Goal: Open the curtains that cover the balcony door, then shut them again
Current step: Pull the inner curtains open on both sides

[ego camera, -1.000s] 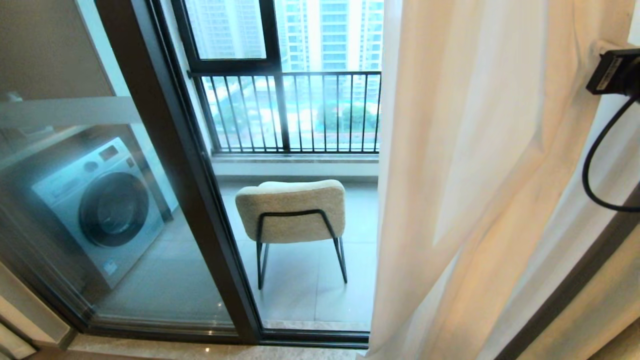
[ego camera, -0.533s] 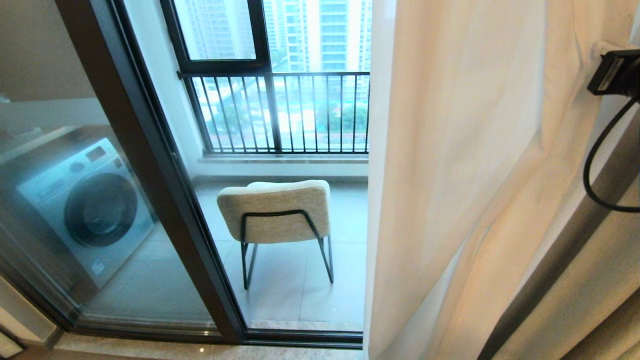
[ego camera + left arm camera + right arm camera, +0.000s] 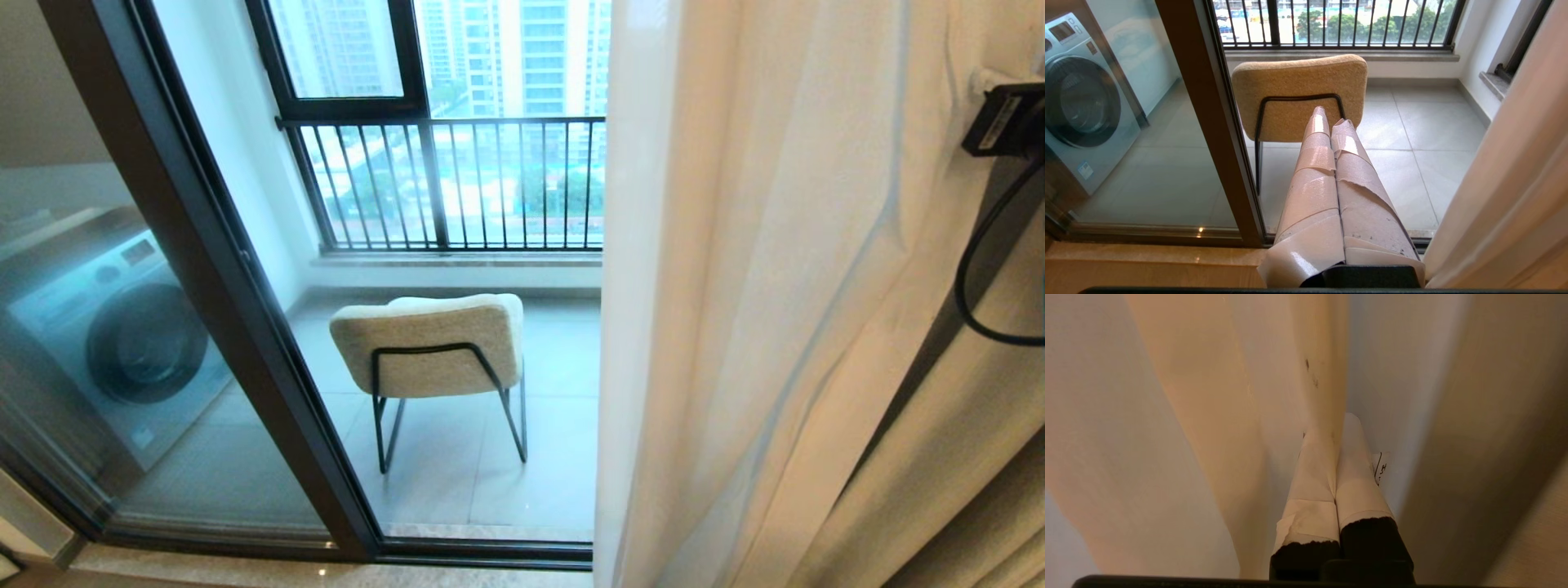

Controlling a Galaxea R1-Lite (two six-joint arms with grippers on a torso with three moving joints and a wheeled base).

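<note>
The pale curtains (image 3: pixel 735 327) hang bunched over the right half of the head view, their edge beside the uncovered balcony door with its dark frame (image 3: pixel 204 269) and frosted band (image 3: pixel 57 188). My right gripper (image 3: pixel 1337 424) is buried in the folds and shut on a fold of curtain (image 3: pixel 1323 375) that runs down between its taped fingertips. In the head view only its wrist camera block (image 3: pixel 1008 118) and cable show, at the right edge. My left gripper (image 3: pixel 1331 118) sits low and shut, holding nothing and pointing toward the chair, with curtain (image 3: pixel 1515 183) beside it.
On the balcony a beige chair (image 3: pixel 429 343) stands with its back toward me. A washing machine (image 3: pixel 122 343) shows behind the left glass pane. A window with black railing bars (image 3: pixel 457 180) closes the far side. A stone threshold (image 3: pixel 245 567) runs below the door.
The whole head view has shifted: door frame, chair and washing machine slid left in the picture. The curtain edge now stands farther right of the chair, so more of the door is uncovered.
</note>
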